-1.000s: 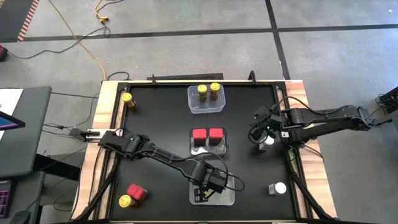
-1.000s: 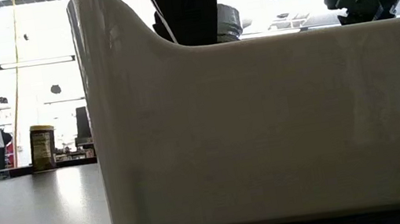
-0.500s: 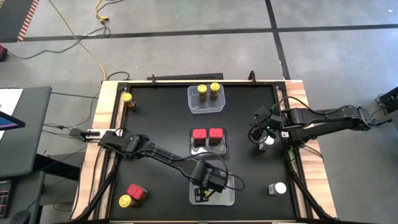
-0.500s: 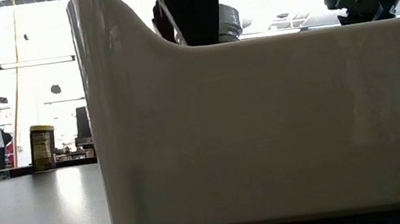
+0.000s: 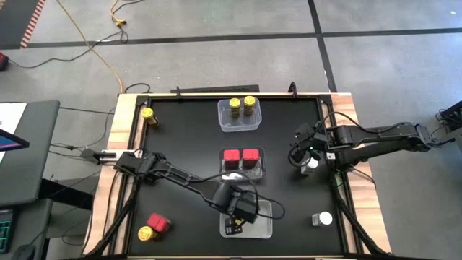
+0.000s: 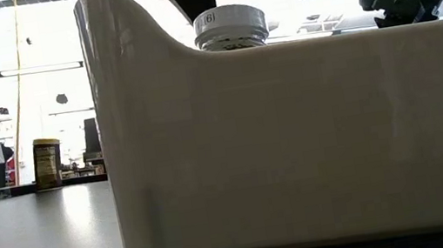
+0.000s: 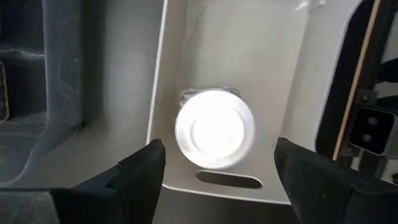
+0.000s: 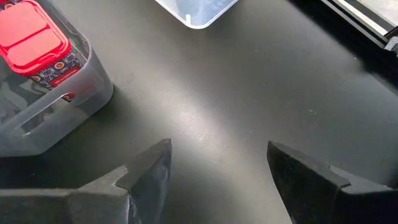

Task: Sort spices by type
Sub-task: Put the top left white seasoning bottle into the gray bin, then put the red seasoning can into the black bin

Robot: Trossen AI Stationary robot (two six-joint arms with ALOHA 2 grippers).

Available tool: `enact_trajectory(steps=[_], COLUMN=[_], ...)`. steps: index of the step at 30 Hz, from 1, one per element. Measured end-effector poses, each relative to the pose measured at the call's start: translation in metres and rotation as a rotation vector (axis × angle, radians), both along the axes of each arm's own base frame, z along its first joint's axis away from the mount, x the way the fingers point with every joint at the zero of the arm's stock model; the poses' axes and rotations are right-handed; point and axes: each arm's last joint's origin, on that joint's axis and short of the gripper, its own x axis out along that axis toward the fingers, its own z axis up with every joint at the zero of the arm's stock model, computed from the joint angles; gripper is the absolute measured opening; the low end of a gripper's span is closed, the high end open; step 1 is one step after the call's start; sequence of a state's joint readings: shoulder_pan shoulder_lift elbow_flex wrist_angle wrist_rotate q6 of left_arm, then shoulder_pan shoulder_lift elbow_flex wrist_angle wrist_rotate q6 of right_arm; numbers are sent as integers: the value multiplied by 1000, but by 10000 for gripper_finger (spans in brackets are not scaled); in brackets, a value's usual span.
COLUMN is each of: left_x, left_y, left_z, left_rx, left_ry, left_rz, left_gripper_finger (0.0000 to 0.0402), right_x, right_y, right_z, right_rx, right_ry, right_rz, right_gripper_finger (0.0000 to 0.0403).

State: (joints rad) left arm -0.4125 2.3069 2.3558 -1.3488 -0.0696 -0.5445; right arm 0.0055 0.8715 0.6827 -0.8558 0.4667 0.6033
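Observation:
A white-capped jar (image 7: pixel 214 127) stands upright on the floor of the near white tub (image 5: pixel 267 230). Its cap (image 6: pixel 229 26) shows above the tub wall in the low view. My left gripper (image 7: pixel 219 148) hangs open above it, one finger on each side of the cap and clear of it. My right gripper (image 5: pixel 302 155) is open over the table's right side, with bare table between its fingers (image 8: pixel 219 148). Another white-capped jar (image 5: pixel 310 164) sits just beside it in the high view. Two red tins (image 5: pixel 240 155) are in the middle tub, and two yellow-capped jars (image 5: pixel 241 106) are in the far tub.
Loose on the table are a yellow-capped jar (image 5: pixel 148 115) at the far left, a red tin (image 5: pixel 157 222) and a yellow-capped jar (image 5: pixel 145 233) at the near left, and a white-capped jar (image 5: pixel 323 218) at the near right. The three tubs run down the table's middle.
My left gripper has risen from around the white-capped jar and shifted a little toward the table's left. The jar's cap, half hidden behind the fingers before, now shows whole. The jar stays standing in the near tub. My right arm has kept still.

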Motion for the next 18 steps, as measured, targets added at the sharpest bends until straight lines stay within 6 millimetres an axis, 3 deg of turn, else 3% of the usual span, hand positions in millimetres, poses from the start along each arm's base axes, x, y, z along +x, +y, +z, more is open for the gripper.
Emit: enact_trajectory(steps=[18], left_x=[-12], left_y=[-4], left_z=[3], left_rx=[62], left_ry=[36], left_rz=[129], left_gripper_finger=[289], right_x=[-1], right_y=[1], right_z=[-1], right_rx=[31], right_ry=[-4], right_rz=[-9], right_gripper_finger=[291])
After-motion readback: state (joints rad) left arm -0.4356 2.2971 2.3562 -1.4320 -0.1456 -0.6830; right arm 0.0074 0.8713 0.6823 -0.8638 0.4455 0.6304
